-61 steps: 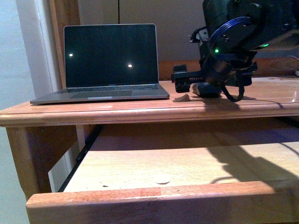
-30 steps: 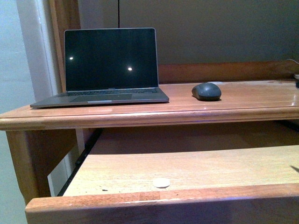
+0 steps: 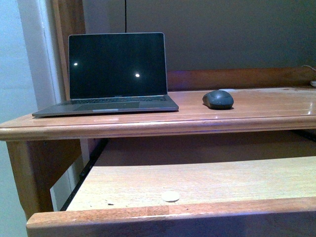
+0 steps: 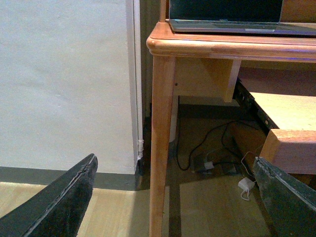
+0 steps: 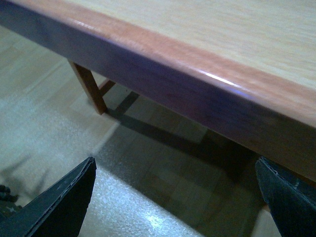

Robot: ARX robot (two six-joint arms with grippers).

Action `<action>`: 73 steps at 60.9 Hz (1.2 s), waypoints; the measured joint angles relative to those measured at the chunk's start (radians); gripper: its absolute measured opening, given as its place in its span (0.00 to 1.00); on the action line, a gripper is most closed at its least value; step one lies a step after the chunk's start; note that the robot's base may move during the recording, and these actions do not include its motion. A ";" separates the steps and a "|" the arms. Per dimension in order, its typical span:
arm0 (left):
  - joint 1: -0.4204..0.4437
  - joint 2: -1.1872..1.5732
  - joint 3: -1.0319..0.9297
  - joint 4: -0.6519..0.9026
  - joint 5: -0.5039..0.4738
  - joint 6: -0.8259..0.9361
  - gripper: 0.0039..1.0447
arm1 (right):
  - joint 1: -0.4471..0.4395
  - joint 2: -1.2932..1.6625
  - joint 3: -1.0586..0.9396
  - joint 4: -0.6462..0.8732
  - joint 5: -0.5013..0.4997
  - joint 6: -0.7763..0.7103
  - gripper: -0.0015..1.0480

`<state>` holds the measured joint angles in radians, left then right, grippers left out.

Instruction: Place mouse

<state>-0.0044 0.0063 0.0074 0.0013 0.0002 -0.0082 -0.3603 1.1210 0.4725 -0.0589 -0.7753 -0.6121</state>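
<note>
Trouble from here would most likely come from an arm, not from the mouse (image 3: 217, 99). It lies flat on the bench (image 3: 266, 111), right of centre in the front view, back from the front lip and well apart from the laptop (image 3: 117, 69) at upper left. I judge the placing done. The mouse's rounded shell on glossy wood would probably slide if nudged, so a careless sweep over the top could push it toward the lip and down onto the pull-out shelf (image 3: 207, 180) below.

Neither arm shows in the front view. The left jaws are released, spread wide with nothing between them, and hang low beside the bench leg (image 4: 162, 148). Raised straight up, they could catch the rounded corner above. The right jaws are likewise released and empty, just outside a wooden edge (image 5: 197, 69) over the floor; which board it is I cannot tell.

A small white disc (image 3: 170, 196) rests on the shelf near its front rail. Loose cables (image 4: 207, 148) lie on the floor under the bench. Nothing crowds the mouse itself.
</note>
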 joint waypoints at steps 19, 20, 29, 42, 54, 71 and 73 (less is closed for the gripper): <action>0.000 0.000 0.000 0.000 0.000 0.000 0.93 | 0.221 0.142 0.013 0.304 0.172 0.144 0.93; 0.000 0.000 0.000 0.000 0.000 0.000 0.93 | 0.236 0.161 0.021 0.323 0.188 0.155 0.93; 0.000 0.000 0.000 0.000 0.000 0.000 0.93 | 0.328 0.312 0.113 0.447 0.316 0.226 0.93; 0.000 0.000 0.000 0.000 0.000 0.000 0.93 | 0.475 0.625 0.433 0.518 0.598 0.380 0.93; 0.000 0.000 0.000 0.000 0.000 0.000 0.93 | 0.516 0.667 0.471 0.509 0.671 0.483 0.93; 0.000 0.000 0.000 0.000 0.000 0.000 0.93 | 0.407 0.340 0.277 0.555 0.716 0.610 0.93; 0.000 0.000 0.000 0.000 0.000 0.000 0.93 | 0.386 0.285 0.235 0.556 0.724 0.620 0.93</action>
<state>-0.0044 0.0059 0.0074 0.0013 -0.0002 -0.0082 0.0257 1.4063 0.7071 0.4969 -0.0509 0.0082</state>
